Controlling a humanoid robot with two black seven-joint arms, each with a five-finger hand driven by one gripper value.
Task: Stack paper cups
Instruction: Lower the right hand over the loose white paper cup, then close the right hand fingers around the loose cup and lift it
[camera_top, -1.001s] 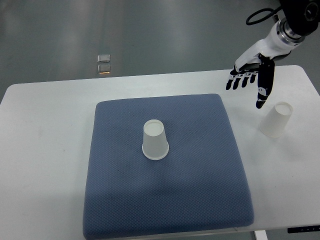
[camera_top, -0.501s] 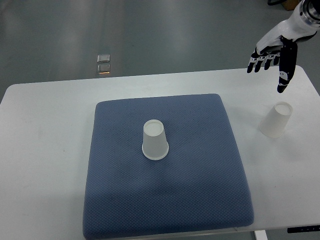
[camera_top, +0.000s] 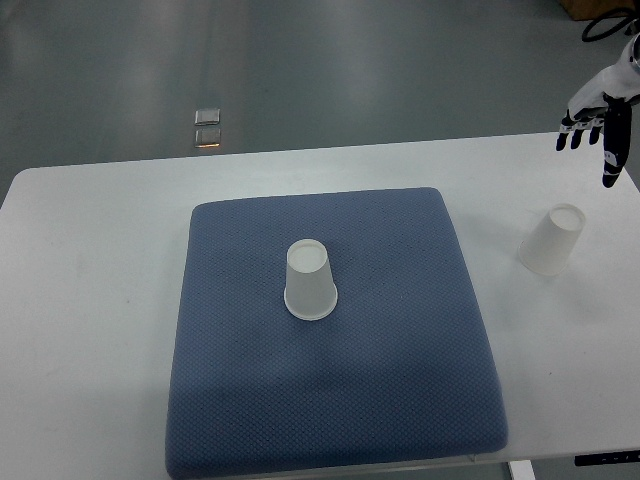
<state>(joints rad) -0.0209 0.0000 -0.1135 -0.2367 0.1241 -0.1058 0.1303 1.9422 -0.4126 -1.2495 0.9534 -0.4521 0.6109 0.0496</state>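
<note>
One white paper cup (camera_top: 309, 280) stands upside down near the middle of the blue mat (camera_top: 330, 390). A second white paper cup (camera_top: 552, 240) stands upside down on the bare white table (camera_top: 90, 300), right of the mat. My right hand (camera_top: 598, 128) hangs at the picture's right edge, above and beyond that second cup. Its dark-tipped fingers (camera_top: 612, 160) are spread and hold nothing. It touches neither cup. My left arm does not show.
Two small square floor fittings (camera_top: 208, 127) lie on the grey floor beyond the table's far edge. The table's right edge runs just past the second cup.
My right hand has drawn back to the right, from near the second cup toward the frame's right edge. Both cups stand where they were.
</note>
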